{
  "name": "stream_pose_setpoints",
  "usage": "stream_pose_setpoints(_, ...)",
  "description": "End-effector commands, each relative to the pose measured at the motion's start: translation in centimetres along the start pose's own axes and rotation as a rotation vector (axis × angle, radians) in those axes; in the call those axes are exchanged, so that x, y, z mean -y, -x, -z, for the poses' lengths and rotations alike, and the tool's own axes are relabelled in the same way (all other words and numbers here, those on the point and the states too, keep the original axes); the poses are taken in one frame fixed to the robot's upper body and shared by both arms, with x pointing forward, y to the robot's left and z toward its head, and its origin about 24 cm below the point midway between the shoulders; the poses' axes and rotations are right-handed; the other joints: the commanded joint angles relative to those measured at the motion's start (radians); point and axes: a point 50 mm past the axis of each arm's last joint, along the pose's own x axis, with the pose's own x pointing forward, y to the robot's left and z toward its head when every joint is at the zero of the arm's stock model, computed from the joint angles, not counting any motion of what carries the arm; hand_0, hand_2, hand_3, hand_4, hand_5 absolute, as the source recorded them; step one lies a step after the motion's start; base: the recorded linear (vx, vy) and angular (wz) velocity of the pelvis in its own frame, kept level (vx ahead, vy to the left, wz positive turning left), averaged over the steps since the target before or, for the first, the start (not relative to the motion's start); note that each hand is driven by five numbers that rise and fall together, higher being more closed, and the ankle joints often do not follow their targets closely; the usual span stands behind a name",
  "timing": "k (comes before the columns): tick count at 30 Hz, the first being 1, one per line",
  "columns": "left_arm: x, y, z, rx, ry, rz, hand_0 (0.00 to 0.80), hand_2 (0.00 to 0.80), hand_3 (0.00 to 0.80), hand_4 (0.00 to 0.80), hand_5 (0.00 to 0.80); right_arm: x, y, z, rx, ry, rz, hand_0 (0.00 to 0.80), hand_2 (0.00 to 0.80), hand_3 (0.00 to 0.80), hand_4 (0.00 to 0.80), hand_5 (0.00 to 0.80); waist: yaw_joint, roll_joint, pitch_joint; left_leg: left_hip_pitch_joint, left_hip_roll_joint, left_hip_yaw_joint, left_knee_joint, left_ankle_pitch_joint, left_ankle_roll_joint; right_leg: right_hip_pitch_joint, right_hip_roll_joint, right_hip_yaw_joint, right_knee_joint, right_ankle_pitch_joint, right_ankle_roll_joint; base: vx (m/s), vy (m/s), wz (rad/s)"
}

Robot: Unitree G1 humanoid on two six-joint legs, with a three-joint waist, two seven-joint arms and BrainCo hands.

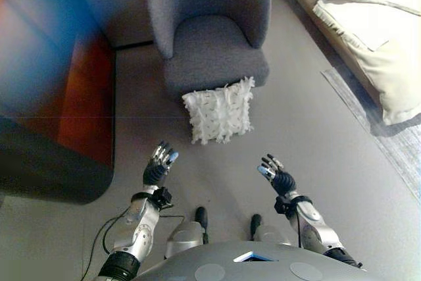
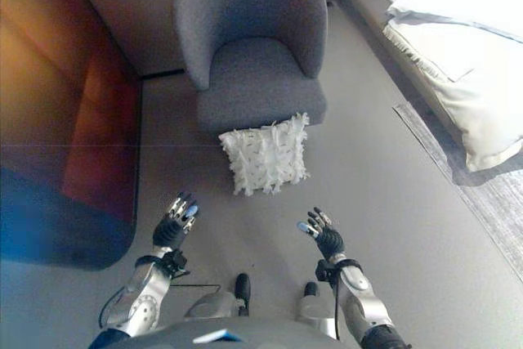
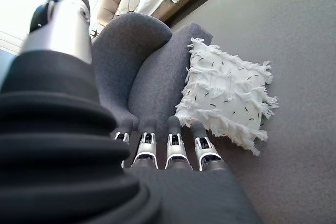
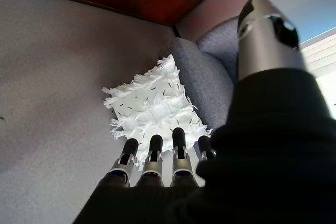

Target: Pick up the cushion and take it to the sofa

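Observation:
A white fringed cushion point(image 1: 219, 111) stands on the grey floor, leaning against the front of a grey armchair point(image 1: 210, 27). It also shows in the left wrist view point(image 3: 226, 95) and the right wrist view point(image 4: 152, 111). My left hand point(image 1: 160, 162) is open and empty, held above the floor short of the cushion on its left side. My right hand point(image 1: 276, 174) is open and empty, short of the cushion on its right side. Neither hand touches the cushion. A pale sofa point(image 1: 375, 24) with light cushions stands at the far right.
A dark wooden cabinet point(image 1: 59, 97) runs along the left. A grey rug edge point(image 1: 388, 136) lies on the floor at the right, in front of the sofa. Grey floor point(image 1: 309, 123) stretches between the armchair and the sofa.

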Motion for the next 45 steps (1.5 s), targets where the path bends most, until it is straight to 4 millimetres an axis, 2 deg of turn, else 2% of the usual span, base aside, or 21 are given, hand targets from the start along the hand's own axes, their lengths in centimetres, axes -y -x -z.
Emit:
stream_pose_setpoints(1,-1.0,-0.3,-2.5,0.126,-0.061,0.002,0.000,0.000,0.000,0.000,0.000,-2.4,-0.4,-1.8,0.135,-0.027,-0.065,0.000,0.000,0.000,0.000,0.000,0.012,-0.013,0.009,0.005,-0.056,0.013,0.068,-0.046,0.084,-0.101,-0.050,-0.044,0.291,0.143,-0.048,0.043,0.255,0.14)
stream_pose_setpoints(4,-1.2,-0.5,-2.7,0.097,-0.064,0.016,0.000,0.000,0.000,0.000,0.000,-2.0,0.1,-1.3,0.132,-0.050,-0.026,0.000,0.000,0.000,0.000,0.000,0.015,0.007,0.021,0.015,-0.071,-0.027,0.074,-0.052,0.098,-0.167,-0.085,-0.003,0.485,0.214,-0.048,0.080,0.208,0.43)
stream_pose_setpoints(7,-1.5,-0.1,-2.4,0.061,-0.084,0.034,0.000,0.000,0.000,0.000,0.000,-1.3,0.8,-0.8,0.133,-0.065,0.004,0.000,0.000,0.000,0.000,0.000,0.010,0.015,0.018,0.029,-0.082,-0.079,0.074,-0.062,0.104,-0.206,-0.075,0.059,0.521,0.259,-0.040,0.128,0.048,0.62)
stream_pose_setpoints(9,-1.4,-0.1,-2.3,0.045,-0.104,0.040,0.000,0.000,0.000,0.000,0.000,-1.3,0.9,-0.7,0.136,-0.071,0.010,0.000,0.000,0.000,0.000,0.000,0.005,0.006,0.010,0.032,-0.087,-0.102,0.073,-0.072,0.100,-0.211,-0.069,0.084,0.412,0.284,-0.030,0.160,-0.110,0.59)
stream_pose_setpoints(10,-1.4,-0.1,-2.4,0.044,-0.104,0.045,0.000,0.000,0.000,0.000,0.000,-1.3,0.9,-0.8,0.138,-0.073,0.011,0.000,0.000,0.000,0.000,0.000,0.003,0.001,0.007,0.029,-0.087,-0.106,0.075,-0.075,0.097,-0.210,-0.068,0.086,0.357,0.293,-0.026,0.194,-0.175,0.48)
stream_pose_setpoints(11,-1.2,-0.3,-2.5,0.047,-0.104,0.053,0.000,0.000,0.000,0.000,0.000,-1.2,0.8,-0.8,0.139,-0.073,0.009,0.000,0.000,0.000,0.000,0.000,-0.001,-0.016,0.006,0.033,-0.096,-0.115,0.084,-0.092,0.091,-0.206,-0.070,0.088,0.219,0.304,-0.015,0.216,-0.200,0.35)
stream_pose_setpoints(14,-0.3,-0.3,-2.3,0.056,-0.133,0.076,0.000,0.000,0.000,0.000,0.000,-1.1,0.3,-1.2,0.148,-0.090,0.012,0.000,0.000,0.000,0.000,0.000,-0.010,-0.048,0.010,0.044,-0.112,-0.138,0.102,-0.147,0.086,-0.205,-0.057,0.083,-0.058,0.302,0.023,0.250,-0.216,0.21)
stream_pose_setpoints(16,0.0,-0.2,-2.3,0.056,-0.157,0.088,0.000,0.000,0.000,0.000,0.000,-1.0,0.1,-1.4,0.143,-0.100,0.012,0.000,0.000,0.000,0.000,0.000,-0.020,-0.060,0.014,0.057,-0.116,-0.148,0.109,-0.172,0.085,-0.221,-0.041,0.080,-0.149,0.326,0.041,0.268,-0.193,0.12)
stream_pose_setpoints(20,-0.4,-0.3,-2.5,0.043,-0.170,0.083,0.000,0.000,0.000,0.000,0.000,-1.0,0.1,-0.9,0.107,-0.103,0.000,0.000,0.000,0.000,0.000,0.000,-0.030,-0.069,0.014,0.100,-0.104,-0.155,0.114,-0.198,0.088,-0.231,-0.040,0.070,-0.146,0.346,0.042,0.303,-0.201,0.41)
stream_pose_setpoints(22,-0.7,0.0,-2.3,0.033,-0.168,0.076,0.000,0.000,0.000,0.000,0.000,-0.8,0.3,-0.4,0.090,-0.105,0.001,0.000,0.000,0.000,0.000,0.000,-0.031,-0.072,0.005,0.116,-0.094,-0.160,0.118,-0.208,0.086,-0.214,-0.047,0.076,-0.113,0.328,0.039,0.329,-0.229,0.28)
stream_pose_setpoints(25,-1.1,0.6,-1.5,0.009,-0.132,0.049,0.000,0.000,0.000,0.000,0.000,-0.6,0.8,0.3,0.060,-0.082,0.010,0.000,0.000,0.000,0.000,0.000,-0.043,-0.078,-0.022,0.154,-0.064,-0.160,0.127,-0.219,0.065,-0.192,-0.033,0.091,-0.078,0.299,0.041,0.401,-0.282,0.14)
stream_pose_setpoints(27,-1.3,0.7,-1.4,0.005,-0.103,0.041,0.000,0.000,0.000,0.000,0.000,-0.6,1.0,0.1,0.061,-0.070,-0.002,0.000,0.000,0.000,0.000,0.000,-0.049,-0.076,-0.030,0.175,-0.035,-0.151,0.135,-0.200,0.047,-0.188,-0.019,0.083,-0.051,0.276,0.034,0.339,-0.265,-0.07)
stream_pose_setpoints(29,-1.4,0.9,-1.3,0.008,-0.068,0.036,0.000,0.000,0.000,0.000,0.000,-0.1,1.4,-0.1,0.058,-0.050,-0.014,0.000,0.000,0.000,0.000,0.000,-0.062,-0.074,-0.036,0.173,0.010,-0.143,0.201,-0.123,0.014,-0.175,0.029,0.093,-0.025,0.227,0.000,0.316,-0.270,-0.08)
stream_pose_setpoints(30,-1.3,0.9,-1.3,0.009,-0.066,0.036,0.000,0.000,0.000,0.000,0.000,-0.1,1.4,-0.1,0.057,-0.047,-0.014,0.000,0.000,0.000,0.000,0.000,-0.063,-0.073,-0.037,0.172,0.014,-0.142,0.208,-0.114,0.011,-0.174,0.033,0.092,-0.024,0.224,-0.004,0.289,-0.287,-0.04)
stream_pose_setpoints(31,-1.1,0.8,-1.3,0.013,-0.056,0.036,0.000,0.000,0.000,0.000,0.000,0.4,1.4,-0.2,0.053,-0.032,-0.008,0.000,0.000,0.000,0.000,0.000,-0.068,-0.074,-0.040,0.154,0.032,-0.137,0.268,-0.059,-0.001,-0.160,0.057,0.088,-0.020,0.204,-0.031,0.252,-0.297,0.06)
stream_pose_setpoints(33,-0.7,0.5,-1.4,0.021,-0.047,0.038,0.000,0.000,0.000,0.000,0.000,0.8,1.4,-0.5,0.063,-0.022,-0.009,0.000,0.000,0.000,0.000,0.000,-0.070,-0.085,-0.038,0.105,0.047,-0.110,0.391,-0.012,-0.004,-0.132,0.077,0.075,-0.020,0.178,-0.066,0.237,-0.338,0.06)
stream_pose_setpoints(35,-0.4,0.2,-1.4,0.024,-0.037,0.042,0.000,0.000,0.000,0.000,0.000,1.1,1.3,-0.8,0.077,-0.016,0.001,0.000,0.000,0.000,0.000,0.000,-0.071,-0.096,-0.033,0.042,0.051,-0.077,0.524,0.004,0.002,-0.110,0.086,0.060,-0.016,0.157,-0.093,0.159,-0.292,-0.12)
stream_pose_setpoints(37,-0.1,0.0,-1.2,0.022,-0.029,0.041,0.000,0.000,0.000,0.000,0.000,1.3,1.3,-1.0,0.085,-0.020,0.008,0.000,0.000,0.000,0.000,0.000,-0.068,-0.102,-0.027,-0.018,0.058,-0.054,0.579,0.005,0.013,-0.089,0.090,0.047,-0.005,0.135,-0.109,0.134,-0.235,-0.06)
stream_pose_setpoints(40,-0.2,0.2,-1.3,0.034,-0.034,0.040,0.000,0.000,0.000,0.000,0.000,1.5,1.4,-0.8,0.089,-0.032,0.004,0.000,0.000,0.000,0.000,0.000,-0.050,-0.094,-0.010,-0.058,0.046,-0.070,0.485,0.029,0.020,-0.053,0.105,0.051,0.014,0.092,-0.109,0.129,-0.118,-0.02)
stream_pose_setpoints(43,-0.4,0.3,-1.6,0.046,-0.033,0.029,0.000,0.000,0.000,0.000,0.000,1.3,1.6,-0.9,0.088,-0.041,-0.002,0.000,0.000,0.000,0.000,0.000,-0.031,-0.078,0.001,-0.069,0.059,-0.084,0.329,0.088,-0.007,-0.026,0.115,0.039,0.022,0.060,-0.101,0.112,-0.027,-0.11)
stream_pose_setpoints(45,-0.4,0.4,-1.8,0.055,-0.035,0.033,0.000,0.000,0.000,0.000,0.000,1.2,1.8,-1.0,0.099,-0.044,-0.011,0.000,0.000,0.000,0.000,0.000,-0.011,-0.063,0.011,-0.084,0.073,-0.117,0.194,0.127,-0.034,-0.002,0.113,0.038,0.020,0.042,-0.093,0.124,0.023,-0.04)
